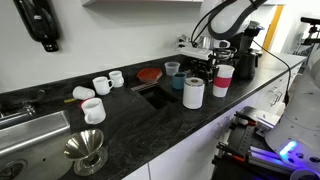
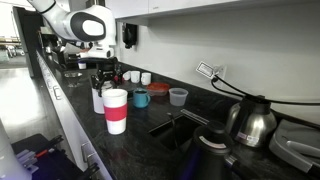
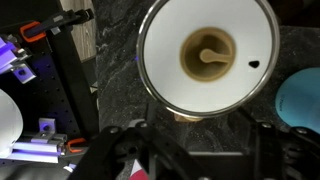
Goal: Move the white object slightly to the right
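Note:
The white object (image 1: 193, 93) is an upright white cylinder on the black counter, between a teal mug (image 1: 178, 82) and a white paper cup with a red band (image 1: 222, 80). It also shows in an exterior view (image 2: 98, 99), partly behind the paper cup (image 2: 116, 110). In the wrist view I look down on its round white top (image 3: 208, 55), which has a tan centre. My gripper (image 3: 200, 150) is open. Its dark fingers sit apart at the bottom of the wrist view, above and just beside the cylinder. In an exterior view the gripper (image 1: 206, 66) hangs just above the cylinder.
A clear plastic cup (image 1: 172, 68) and a red plate (image 1: 150, 74) stand behind. Three small white mugs (image 1: 100, 85) stand further along the counter. A metal funnel (image 1: 88, 150) and a sink (image 1: 20, 130) are at one end. A kettle (image 2: 250, 122) is at the other end. The counter edge (image 1: 240, 105) is close.

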You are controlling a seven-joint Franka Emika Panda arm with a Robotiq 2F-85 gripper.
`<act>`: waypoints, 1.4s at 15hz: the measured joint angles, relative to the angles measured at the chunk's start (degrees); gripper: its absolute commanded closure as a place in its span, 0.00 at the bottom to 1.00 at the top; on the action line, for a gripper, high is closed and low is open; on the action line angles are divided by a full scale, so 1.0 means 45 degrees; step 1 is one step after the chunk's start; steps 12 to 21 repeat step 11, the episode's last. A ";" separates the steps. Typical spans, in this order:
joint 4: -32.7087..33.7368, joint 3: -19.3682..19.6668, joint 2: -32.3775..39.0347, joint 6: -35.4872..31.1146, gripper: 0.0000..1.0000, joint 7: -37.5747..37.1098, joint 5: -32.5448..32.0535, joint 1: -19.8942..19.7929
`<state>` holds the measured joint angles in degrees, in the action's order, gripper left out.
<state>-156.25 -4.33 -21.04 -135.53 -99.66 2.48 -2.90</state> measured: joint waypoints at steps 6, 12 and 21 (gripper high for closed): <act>0.0244 -0.0241 -0.0820 0.0434 0.00 0.0225 -0.1299 -0.0024; 0.0247 -0.0301 -0.1254 0.0633 0.00 0.0557 -0.1299 0.0004; 0.0247 -0.0301 -0.1254 0.0633 0.00 0.0557 -0.1299 0.0004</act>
